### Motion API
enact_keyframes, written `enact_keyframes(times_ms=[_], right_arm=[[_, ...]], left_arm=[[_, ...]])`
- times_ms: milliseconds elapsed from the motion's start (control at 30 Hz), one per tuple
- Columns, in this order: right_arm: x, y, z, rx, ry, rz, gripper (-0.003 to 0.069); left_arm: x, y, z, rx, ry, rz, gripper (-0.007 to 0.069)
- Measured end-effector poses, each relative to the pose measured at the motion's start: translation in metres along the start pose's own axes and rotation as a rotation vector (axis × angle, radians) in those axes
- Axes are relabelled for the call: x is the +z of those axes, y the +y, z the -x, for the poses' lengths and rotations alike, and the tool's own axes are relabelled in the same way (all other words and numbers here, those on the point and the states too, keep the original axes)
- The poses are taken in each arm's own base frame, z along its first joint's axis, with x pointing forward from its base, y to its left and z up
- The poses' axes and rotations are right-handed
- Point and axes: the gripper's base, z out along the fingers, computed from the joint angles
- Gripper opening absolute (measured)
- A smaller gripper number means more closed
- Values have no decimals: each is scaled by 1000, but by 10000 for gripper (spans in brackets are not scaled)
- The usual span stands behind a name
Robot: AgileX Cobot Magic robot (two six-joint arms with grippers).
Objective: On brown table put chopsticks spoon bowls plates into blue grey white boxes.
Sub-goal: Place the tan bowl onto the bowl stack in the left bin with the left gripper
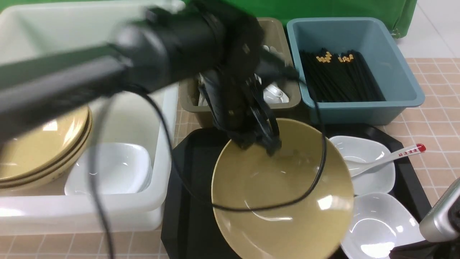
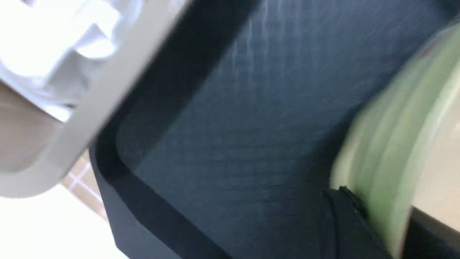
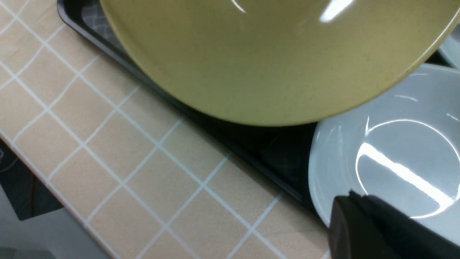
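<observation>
My left gripper (image 1: pixel 266 141) is shut on the far rim of a large mustard-yellow bowl (image 1: pixel 284 194) and holds it tilted over the black tray (image 1: pixel 190 172). In the left wrist view the rim (image 2: pixel 391 151) sits between the dark fingers (image 2: pixel 345 223). Two white plates (image 1: pixel 370 172) (image 1: pixel 377 226) lie on the tray's right side. The red-tipped spoon (image 1: pixel 395 156) rests across the upper plate. Of my right gripper only the part above the fingers shows in the front view, over the near white plate (image 3: pixel 395 162). Black chopsticks (image 1: pixel 337 79) lie in the blue box (image 1: pixel 399 39).
The large white box (image 1: pixel 72 212) at left holds stacked yellow bowls (image 1: pixel 39 144) and a white plate (image 1: pixel 111 169). The olive-grey box (image 1: pixel 278 32) holds white spoons (image 1: pixel 275 94). Tiled brown table (image 1: pixel 435 118) surrounds the tray. My right arm (image 1: pixel 442 216) is at the lower right.
</observation>
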Motion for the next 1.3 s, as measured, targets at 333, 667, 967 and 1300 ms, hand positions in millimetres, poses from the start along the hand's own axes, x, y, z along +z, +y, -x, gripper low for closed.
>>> enact_keyframes(times_ms=[333,667,967,1300], right_arm=[[0,0,0,0,0,0,48],[1,-1,-1,3,-5,-5,48],[1,-1,0,4,-16,-9,48],[2,-1,0,9,-23,-9,48]], left_arm=[[-178,28,-49,-98,-500,126,7],[-214,135,-179,-648,-390,685,7],[-142,176,-252,-1055,-461,706,7],[-111,190,-273,-1178,-490,707,175]])
